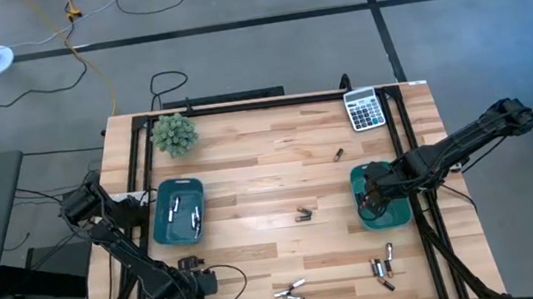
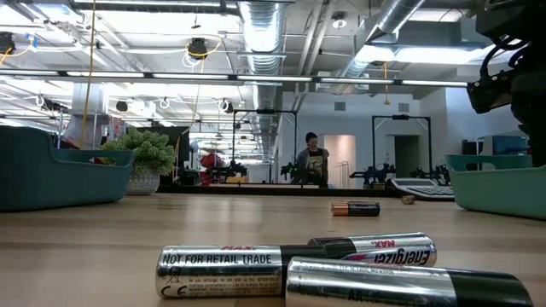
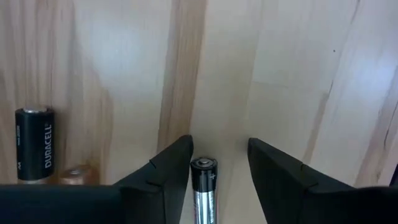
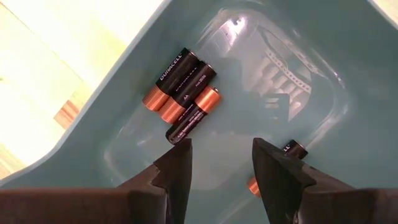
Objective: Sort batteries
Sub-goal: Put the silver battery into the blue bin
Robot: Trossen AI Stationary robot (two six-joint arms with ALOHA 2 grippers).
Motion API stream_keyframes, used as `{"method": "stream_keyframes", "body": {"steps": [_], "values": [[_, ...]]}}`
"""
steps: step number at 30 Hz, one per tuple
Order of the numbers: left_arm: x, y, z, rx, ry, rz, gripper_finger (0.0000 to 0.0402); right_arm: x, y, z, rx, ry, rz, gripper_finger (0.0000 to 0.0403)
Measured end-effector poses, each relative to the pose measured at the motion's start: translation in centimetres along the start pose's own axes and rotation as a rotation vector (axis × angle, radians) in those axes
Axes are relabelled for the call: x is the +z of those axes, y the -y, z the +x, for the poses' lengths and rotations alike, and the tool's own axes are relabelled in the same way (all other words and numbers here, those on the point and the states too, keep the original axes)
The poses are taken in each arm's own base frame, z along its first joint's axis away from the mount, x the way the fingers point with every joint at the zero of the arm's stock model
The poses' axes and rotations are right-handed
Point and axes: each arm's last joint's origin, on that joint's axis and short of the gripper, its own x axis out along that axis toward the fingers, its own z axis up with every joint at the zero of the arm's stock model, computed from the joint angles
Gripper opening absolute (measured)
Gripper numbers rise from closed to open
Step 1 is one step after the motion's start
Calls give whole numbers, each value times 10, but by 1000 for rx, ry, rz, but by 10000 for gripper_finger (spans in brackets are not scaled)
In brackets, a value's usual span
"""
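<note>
batteries [image 1: 301, 213]: lying scattered mid-table
left gripper [image 3: 219, 163]: fingers spread, straddling a silver cell [image 3: 203, 186]
right gripper [image 4: 221, 155]: spread, hovering inside right teal bin [image 1: 401, 217]
calculator [image 1: 365, 109]: sitting at far corner

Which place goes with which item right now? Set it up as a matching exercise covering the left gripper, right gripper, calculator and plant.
Items:
1. left gripper
2. right gripper
3. calculator
4. plant

Places:
A. far left of the table top
B. over the right teal bin, above dark-and-copper batteries
C. far right corner of the table
D. low over the wood near the front edge, fingers either side of a silver battery

Pairs: 1-D, 2-B, 3-C, 4-A
</note>
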Motion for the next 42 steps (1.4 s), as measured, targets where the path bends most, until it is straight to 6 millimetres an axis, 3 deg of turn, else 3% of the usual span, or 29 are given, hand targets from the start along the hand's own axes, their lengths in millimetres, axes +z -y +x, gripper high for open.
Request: {"method": "stream_keyframes", "body": {"steps": [16, 33, 42], "values": [[-2, 0, 0, -1, -29, -144, 152, 1, -1, 0, 10, 5, 1, 182], [-20, 7, -1, 14, -47, -234, 151, 1, -2, 0, 24, 11, 2, 182], [-24, 5, -1, 41, -79, -273, 108, 1, -2, 0, 24, 11, 2, 182]]}}
